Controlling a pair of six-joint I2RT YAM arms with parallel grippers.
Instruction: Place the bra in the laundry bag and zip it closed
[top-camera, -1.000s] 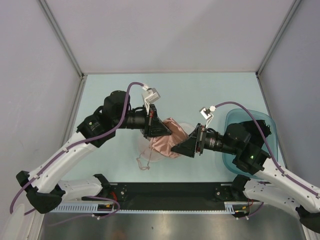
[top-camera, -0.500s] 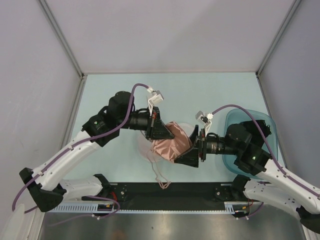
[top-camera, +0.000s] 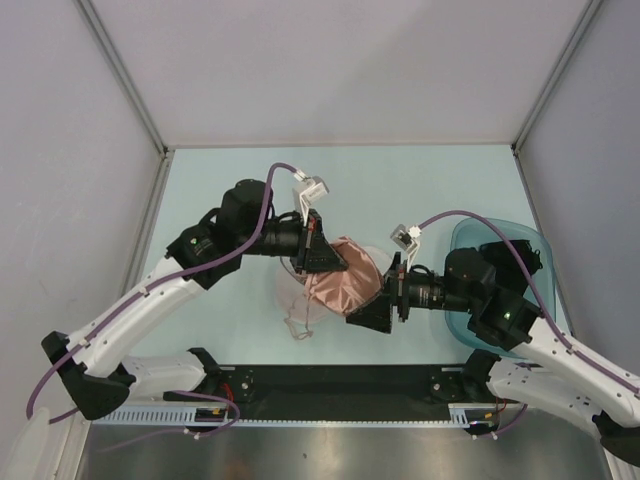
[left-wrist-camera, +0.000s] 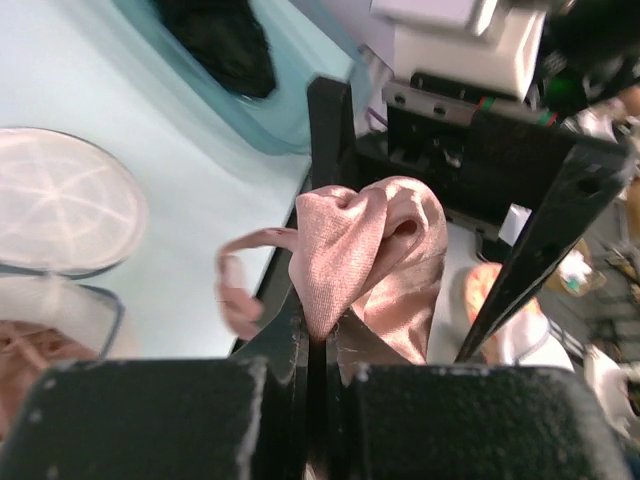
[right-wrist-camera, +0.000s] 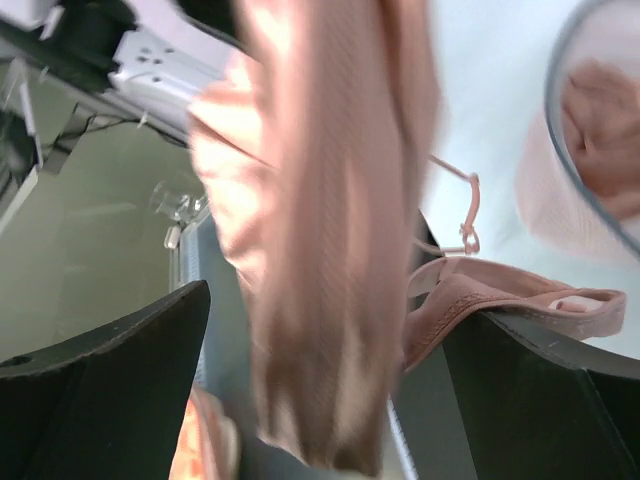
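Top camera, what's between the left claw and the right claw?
The bra, bunched up, fills that gap in the top view. The left claw is shut on it; the right claw stands open around its other end.

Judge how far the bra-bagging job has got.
Done: the laundry bag lies unzipped, some pink fabric seemingly inside. In hand: the left gripper pinches the bra over it; the right gripper is open around the fabric. Left: tuck everything in, zip shut.

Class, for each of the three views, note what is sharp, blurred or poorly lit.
Top external: evenly lit and sharp, shadows faint. Left wrist: the bra crisp, everything beyond it soft. Right wrist: bra smeared close to the lens, the fingers dark but fairly sharp.
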